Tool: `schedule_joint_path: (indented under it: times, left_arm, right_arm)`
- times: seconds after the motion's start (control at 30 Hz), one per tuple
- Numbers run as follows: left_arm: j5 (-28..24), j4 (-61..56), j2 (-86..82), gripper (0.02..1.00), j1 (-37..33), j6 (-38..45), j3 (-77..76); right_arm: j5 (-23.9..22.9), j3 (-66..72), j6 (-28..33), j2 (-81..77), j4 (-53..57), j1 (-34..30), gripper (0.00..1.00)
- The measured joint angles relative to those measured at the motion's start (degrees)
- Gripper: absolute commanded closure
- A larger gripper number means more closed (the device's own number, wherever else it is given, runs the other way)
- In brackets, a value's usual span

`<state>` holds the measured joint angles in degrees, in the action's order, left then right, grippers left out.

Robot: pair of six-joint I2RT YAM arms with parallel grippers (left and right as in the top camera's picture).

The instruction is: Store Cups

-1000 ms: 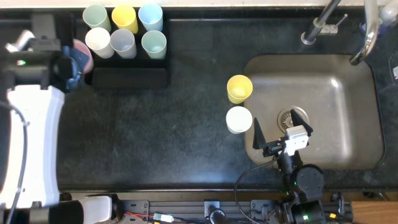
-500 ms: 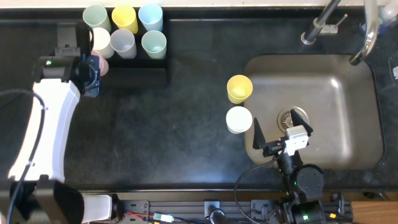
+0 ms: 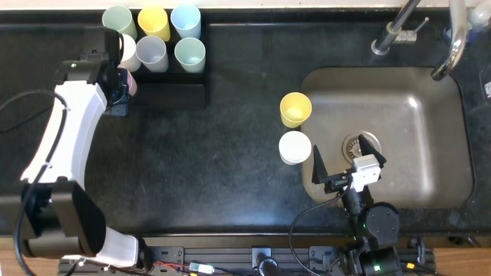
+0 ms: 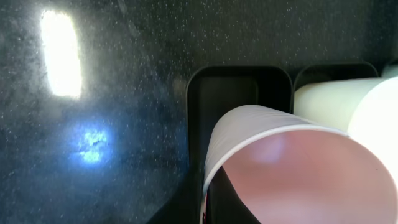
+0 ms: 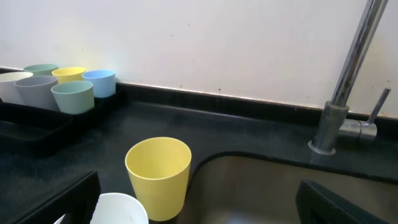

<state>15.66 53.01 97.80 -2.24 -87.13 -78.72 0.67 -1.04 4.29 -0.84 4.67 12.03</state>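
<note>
Left gripper [image 3: 116, 83]: closed on the pink cup [image 4: 298, 168], which it carries tilted, mouth toward the wrist camera. The grip looks secure, with one fingertip inside the cup and the other outside.

Position: the pink cup hangs over the front row of the black rack [image 3: 165, 96], directly above an empty compartment [image 4: 233, 93] and just beside the racked white cup [image 4: 348, 106]. Judged purpose: lining up to set the cup into that vacant slot. The tilt would need levelling before lowering, and the close neighbour leaves little margin on that side.

Rack contents: six cups stand upright, mouths up, in the two back rows; the front row is the vacant space.

Right gripper [image 3: 343, 161]: fingers spread wide, holding nothing, parked high over the sink. Judged to be standing clear while the left arm works.

Outstanding items: a yellow cup [image 5: 158, 174] and a loose white cup [image 3: 294, 147] stand upright on the bench [image 3: 230, 176], just beside each other at the sink's rim, well apart from the rack, not yet stored
</note>
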Motion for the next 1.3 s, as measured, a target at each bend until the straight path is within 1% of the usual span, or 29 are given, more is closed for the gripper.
schedule_joint_path:
  times: [0.27, 0.63, 0.87, 1.3]
  left_arm:
    - [0.4, -1.8, 3.5, 0.982, -0.5, 0.0, 0.0]
    - [0.5, -2.0, 4.2, 0.982, -3.4, 0.1, 0.0]
    - [0.3, -3.4, 4.2, 0.950, -3.4, 0.1, 0.0]
    - [-1.0, -4.2, 5.7, 0.941, -3.4, 0.1, 0.0]
  right_arm:
    - [0.0, 0.0, 0.0, 0.0, 0.0, 0.0, 0.003]
    - [0.0, 0.0, 0.0, 0.0, 0.0, 0.0, 0.003]
    - [0.0, 0.0, 0.0, 0.0, 0.0, 0.0, 0.003]
    - [0.0, 0.0, 0.0, 0.0, 0.0, 0.0, 0.003]
